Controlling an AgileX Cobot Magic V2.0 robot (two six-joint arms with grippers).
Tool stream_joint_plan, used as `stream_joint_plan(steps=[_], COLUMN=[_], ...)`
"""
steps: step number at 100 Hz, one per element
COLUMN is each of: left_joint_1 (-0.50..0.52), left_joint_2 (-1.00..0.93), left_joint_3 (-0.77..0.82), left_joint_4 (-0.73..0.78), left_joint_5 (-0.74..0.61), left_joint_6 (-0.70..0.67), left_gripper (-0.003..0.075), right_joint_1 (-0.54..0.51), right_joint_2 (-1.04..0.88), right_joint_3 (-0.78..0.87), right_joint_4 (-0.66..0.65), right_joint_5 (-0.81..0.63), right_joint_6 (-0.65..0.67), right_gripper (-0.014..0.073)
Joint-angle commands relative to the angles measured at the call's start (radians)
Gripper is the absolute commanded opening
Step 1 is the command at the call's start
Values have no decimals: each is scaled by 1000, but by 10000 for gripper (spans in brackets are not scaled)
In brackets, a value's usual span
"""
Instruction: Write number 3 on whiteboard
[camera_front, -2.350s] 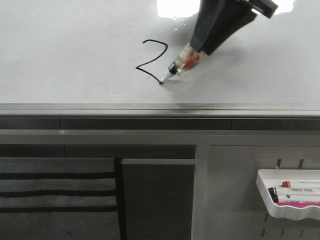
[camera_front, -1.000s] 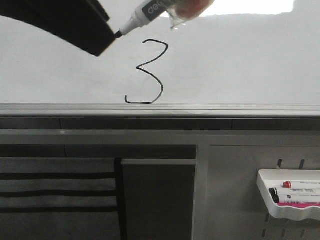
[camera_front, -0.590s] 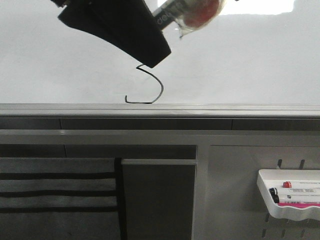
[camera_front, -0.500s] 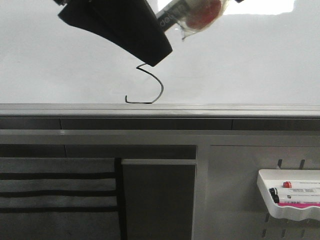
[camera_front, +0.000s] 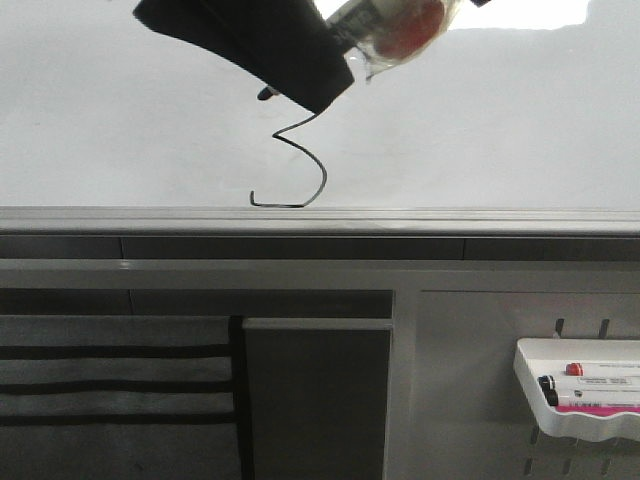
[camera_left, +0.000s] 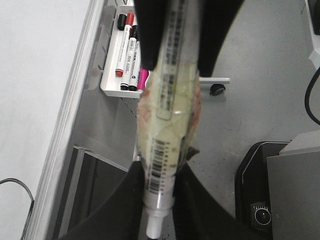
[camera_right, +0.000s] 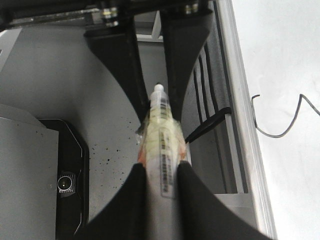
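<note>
The whiteboard (camera_front: 500, 120) fills the upper front view. The number 3 (camera_front: 318, 178) is drawn in thin black line just above the board's grey edge rail; its top is hidden behind my left gripper (camera_front: 300, 80). A taped marker (camera_front: 400, 25) is held in the air in front of the board. In the left wrist view my left gripper (camera_left: 160, 172) is shut on the marker's (camera_left: 167, 125) tip end. In the right wrist view my right gripper (camera_right: 160, 170) is shut on the marker's (camera_right: 161, 135) other end. Part of the 3 (camera_right: 280, 132) shows there too.
A white tray (camera_front: 580, 400) with several markers hangs low on the right, also in the left wrist view (camera_left: 122, 55). The grey edge rail (camera_front: 320, 215) runs below the board. A striped grey panel (camera_front: 110, 380) is lower left. A black device (camera_right: 65, 180) sits on the floor.
The 3 was finished. My left gripper came in from the left and closed round the marker's tip end, covering the top of the 3; in the last half second it rose slightly.
</note>
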Motion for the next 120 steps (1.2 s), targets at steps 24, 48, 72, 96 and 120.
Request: stream_joint_plan(steps=[24,48,72,96,120], left_joint_1=[-8,-8,24,157,350], left_joint_2=[-27,-27,-27,-63,-163], left_joint_3=[-33,-33,-33,-5,181], left_joint_4=[-46,-46,-42,-35,-35], left_joint_5=[-32,-53,-102,-200,-468], left_joint_6=[-1,-1,-28,-134,-309], left_gripper=[-20,-20,-20,-20,-20], right_joint_1=[-1,-1,-35,-235,-369], right_joint_2=[-14,-14,-58,-193,-237], right_joint_3=[-22,-22,-58,-49,68], right_joint_4=[34,34,-28,-273,-274], right_joint_5=[-21,-23,-30,-17,-40], right_joint_6=[-9,-1,108,450,496], right_gripper=[12,241,341,341,341])
